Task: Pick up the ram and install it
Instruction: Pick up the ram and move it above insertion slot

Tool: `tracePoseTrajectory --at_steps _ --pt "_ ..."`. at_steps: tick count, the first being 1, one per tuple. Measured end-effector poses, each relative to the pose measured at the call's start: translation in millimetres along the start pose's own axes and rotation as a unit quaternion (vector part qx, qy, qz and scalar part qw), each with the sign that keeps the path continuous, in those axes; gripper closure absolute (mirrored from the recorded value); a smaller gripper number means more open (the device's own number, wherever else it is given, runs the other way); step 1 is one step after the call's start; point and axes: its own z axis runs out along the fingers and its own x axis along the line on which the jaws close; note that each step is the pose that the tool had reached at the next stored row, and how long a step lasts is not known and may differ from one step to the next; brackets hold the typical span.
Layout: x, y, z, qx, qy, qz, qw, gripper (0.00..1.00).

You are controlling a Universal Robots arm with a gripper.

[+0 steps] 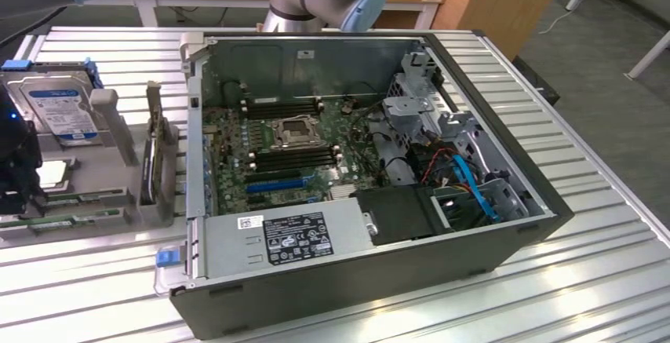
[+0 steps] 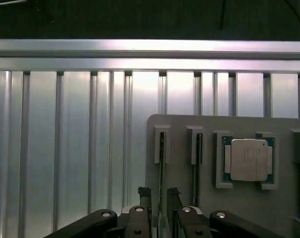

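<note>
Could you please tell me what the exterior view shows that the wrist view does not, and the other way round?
Exterior view: the open computer case with its motherboard, and a blue-labelled hard drive. Wrist view: the open fingers standing either side of one ram, seen edge-on. Both: the gray holder, the silver CPU chip, the second ram stick and the slatted table.

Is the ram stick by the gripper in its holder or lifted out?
In its holder: the ram stick stands on edge in a slot of the grey holder, the open gripper straddling it.
</note>
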Motion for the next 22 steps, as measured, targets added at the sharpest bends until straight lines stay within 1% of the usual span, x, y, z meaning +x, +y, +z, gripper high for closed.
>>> tracePoseTrajectory --at_steps 1,2,6,12,13,15,17,22 --pt "0.0 0.0 0.2 0.0056 0.0026 0.000 1.0000 0.73" --pt "0.0 0.0 0.7 0.0097 0.0045 0.000 0.9999 0.73" --pt "0.0 -0.1 2.0 0.0102 0.0047 0.000 0.9999 0.73" --pt "-0.5 -0.4 11.7 0.0141 0.0046 0.000 0.9999 0.73" --pt "-1.7 -0.4 12.7 0.0143 0.0047 0.000 0.9999 0.73" --pt "-4.5 -0.5 13.5 0.0146 0.0047 0.000 0.9999 0.73" --pt "-4.4 -0.5 13.7 0.0146 0.0047 0.000 0.9999 0.73" --pt "-4.6 -0.9 22.1 0.0150 0.0047 0.000 0.9999 0.73"
